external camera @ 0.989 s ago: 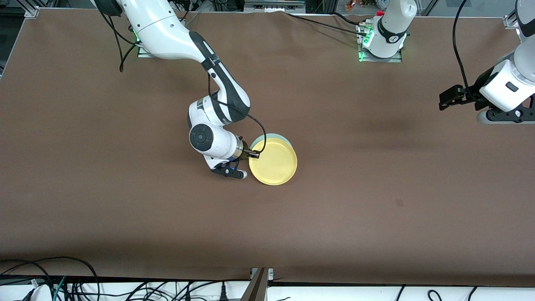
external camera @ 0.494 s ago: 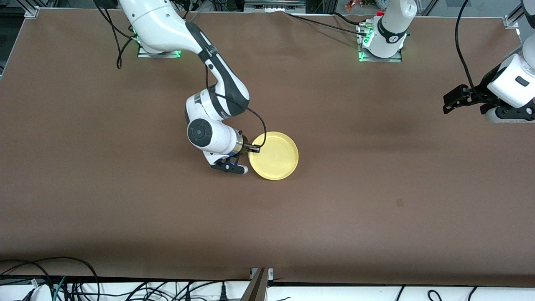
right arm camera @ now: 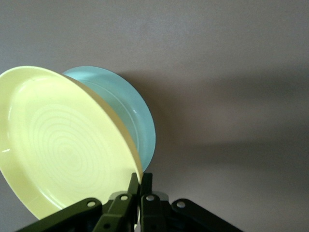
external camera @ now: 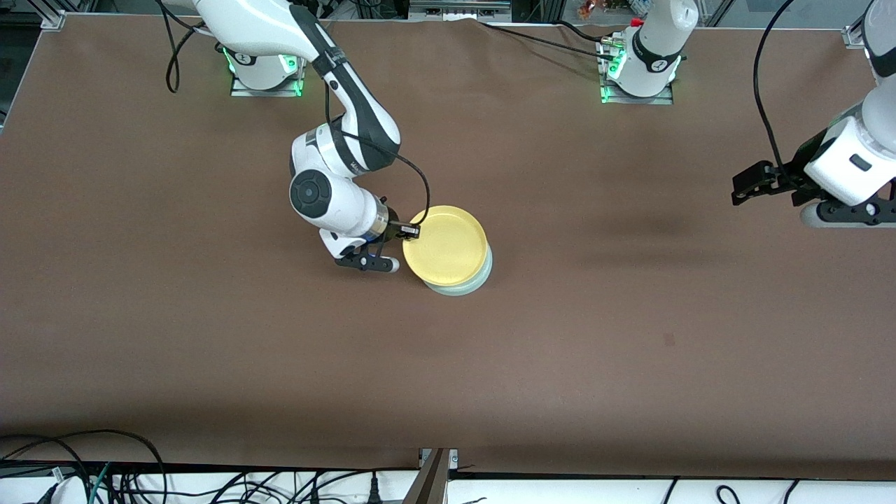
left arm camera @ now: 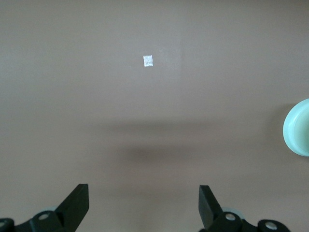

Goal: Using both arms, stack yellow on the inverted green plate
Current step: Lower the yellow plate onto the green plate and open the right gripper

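The yellow plate (external camera: pixel 445 245) is pinched by its rim in the closed right gripper (external camera: pixel 411 230), just above the green plate (external camera: pixel 470 283); the waiting left gripper (external camera: pixel 750 183) is spread wide, empty

The right gripper (external camera: pixel 409 231), pinched on the rim of the yellow plate (external camera: pixel 445 246), has carried that plate toward the robots' bases over the last second. A second ago the plate sat lower in the front view, with a crescent of the green plate (external camera: pixel 467 286) showing at its edge toward the bases; half a second ago the yellow plate hid the green one entirely. Now the green crescent shows at the edge nearer the front camera — the yellow plate overshoots it. The left gripper (external camera: pixel 750 186), over the table's left-arm end, drifted slightly.
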{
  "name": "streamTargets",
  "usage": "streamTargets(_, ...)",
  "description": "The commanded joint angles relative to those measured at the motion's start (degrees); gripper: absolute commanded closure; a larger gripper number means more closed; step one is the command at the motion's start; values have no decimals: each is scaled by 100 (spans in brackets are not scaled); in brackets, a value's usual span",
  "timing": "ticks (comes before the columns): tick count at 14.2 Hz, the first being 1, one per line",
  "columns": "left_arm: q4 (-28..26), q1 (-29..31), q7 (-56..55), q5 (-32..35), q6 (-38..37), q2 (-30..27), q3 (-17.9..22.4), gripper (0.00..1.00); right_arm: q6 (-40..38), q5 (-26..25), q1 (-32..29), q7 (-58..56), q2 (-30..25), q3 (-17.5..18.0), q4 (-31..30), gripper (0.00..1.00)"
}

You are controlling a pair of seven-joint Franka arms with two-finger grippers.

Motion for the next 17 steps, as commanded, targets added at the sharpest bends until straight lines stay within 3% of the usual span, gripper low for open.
streamTargets(1,203,32,-21,-126,-45,76,13,0,1056,32,67,-221,-249,204,-807,100)
streamTargets(12,203,50,67,-47,289,85,30,0,1849,120,331,-124,253,204,-685,100)
streamTargets(13,203,41,67,-47,289,85,30,0,1832,120,322,-133,261,204,-659,78)
streamTargets(14,203,50,67,-55,289,85,21,0,1832,120,331,-133,296,204,-598,1)
streamTargets(17,203,50,67,-47,289,85,30,0,1587,111,331,-185,279,169,-342,0)
